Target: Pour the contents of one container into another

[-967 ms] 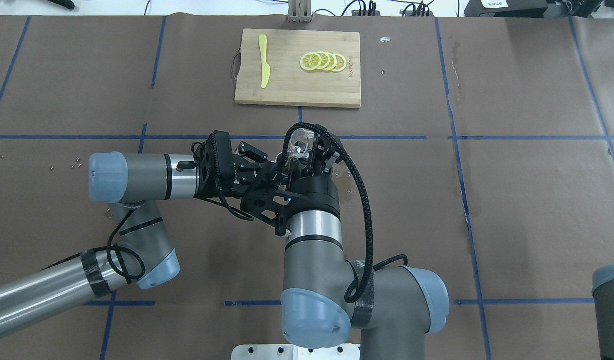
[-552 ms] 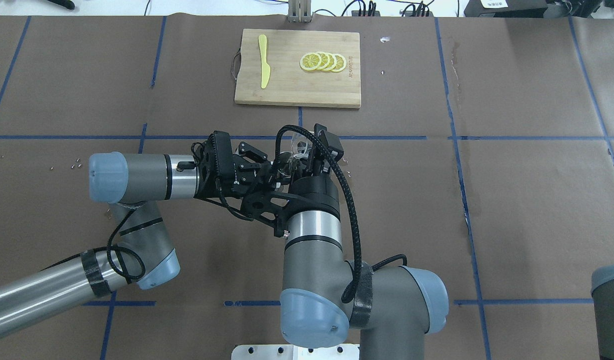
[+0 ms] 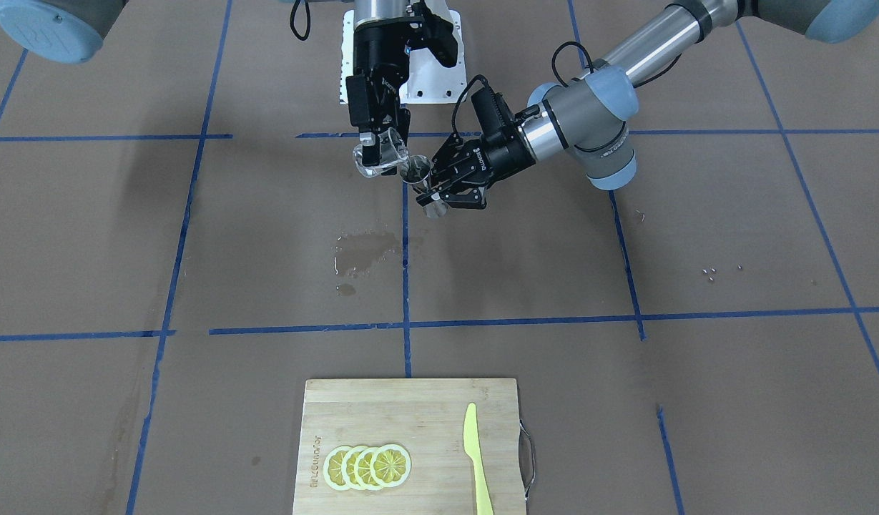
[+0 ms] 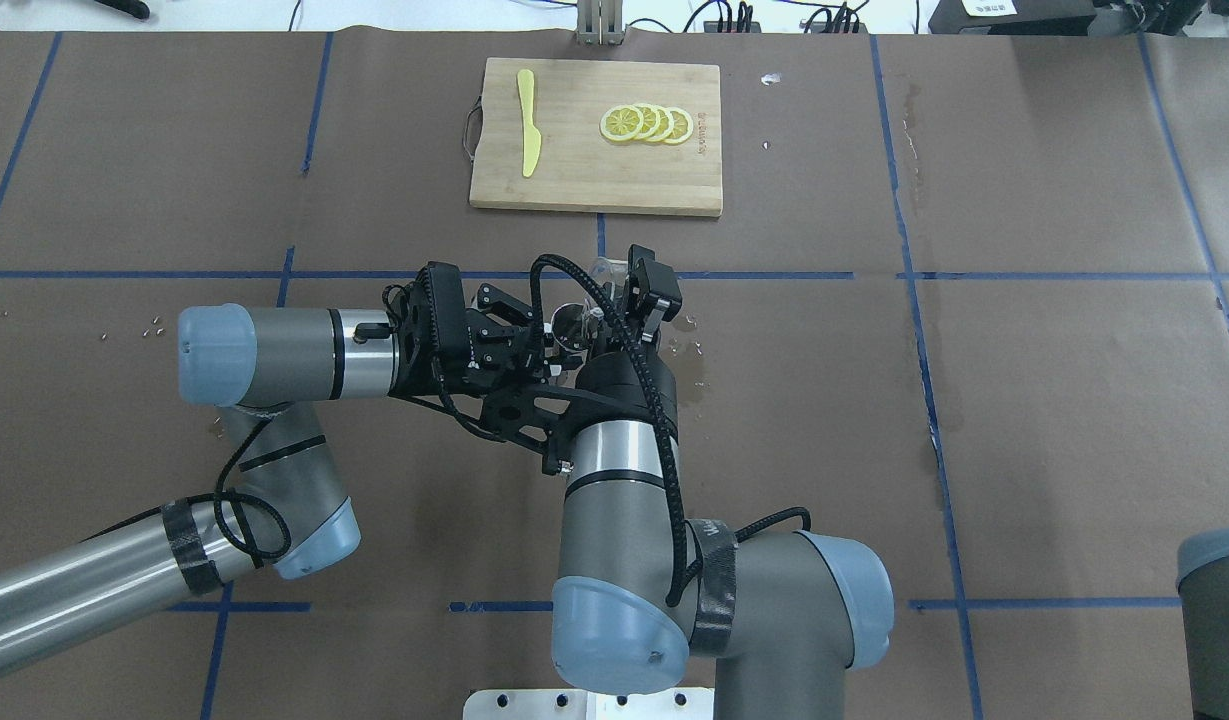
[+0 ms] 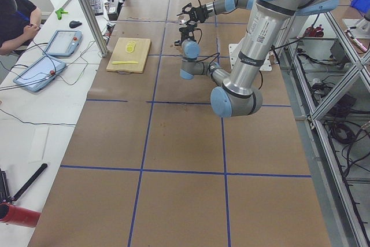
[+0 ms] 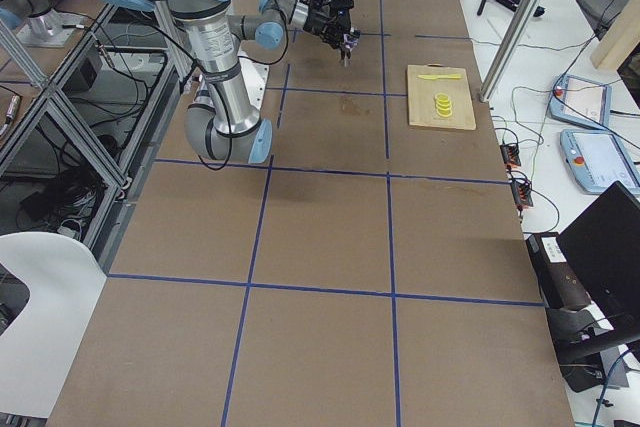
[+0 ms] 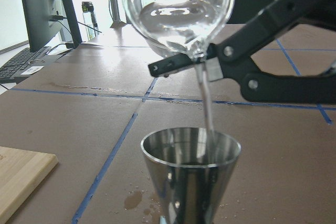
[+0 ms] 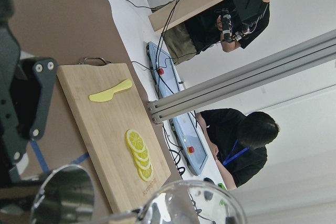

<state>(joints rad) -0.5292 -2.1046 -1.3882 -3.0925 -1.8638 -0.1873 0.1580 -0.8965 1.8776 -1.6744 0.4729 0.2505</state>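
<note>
Right gripper tips clear cup — water streams into jigger.

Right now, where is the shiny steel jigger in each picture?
Front-facing: jigger upper centre, beside the clear cup.
Overhead: jigger near centre.
Exterior left: too small to tell.
Exterior right: too small to tell.
Left wrist: jigger bottom centre, below the clear cup.
Right wrist: jigger bottom left.
Shared landmark: cutting board.

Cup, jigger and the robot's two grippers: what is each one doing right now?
clear cup: tilted, pouring a thin stream.
jigger: mouth up, catching the stream.
right gripper: jaws shut on the clear cup.
left gripper: jaws shut on the jigger.
table: has a wet patch.
</note>
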